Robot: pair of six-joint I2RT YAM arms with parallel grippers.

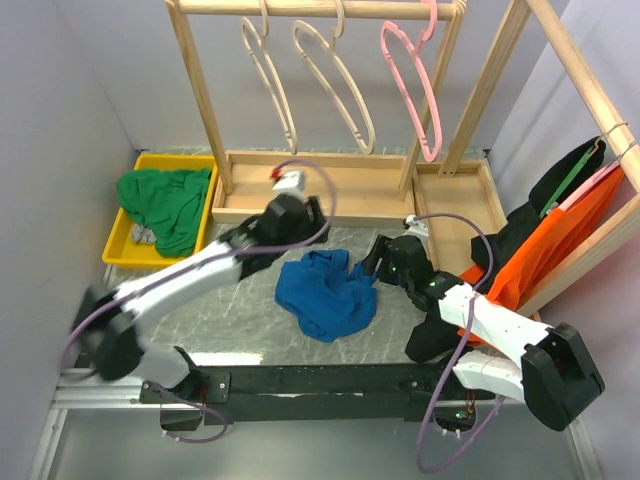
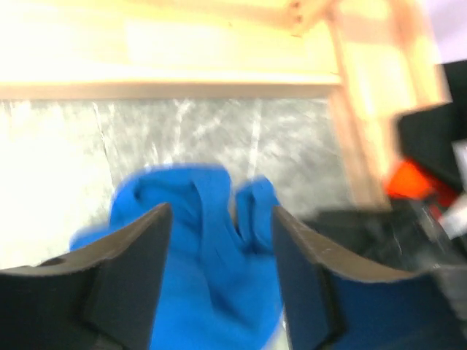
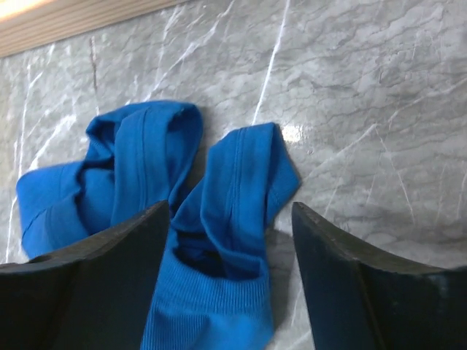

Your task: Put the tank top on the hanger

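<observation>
The royal-blue tank top (image 1: 325,293) lies crumpled on the grey marbled table between the two arms. My left gripper (image 1: 318,225) is open high above its back edge; in the left wrist view the top (image 2: 211,255) shows between the open fingers (image 2: 221,219). My right gripper (image 1: 375,262) is open at its right edge; in the right wrist view one folded strap of the top (image 3: 219,197) lies between the fingers of the gripper (image 3: 230,211). Neither grips the cloth. Two pale beige hangers (image 1: 289,133) (image 1: 366,140) hang on the wooden rack's rail at the back.
A pink hanger (image 1: 428,150) hangs right of the beige ones. The rack's wooden base (image 1: 330,190) lies just behind the top. A yellow bin (image 1: 120,240) with a green garment (image 1: 165,205) stands at the left. An orange shirt (image 1: 560,240) and black clothing (image 1: 530,220) hang at the right.
</observation>
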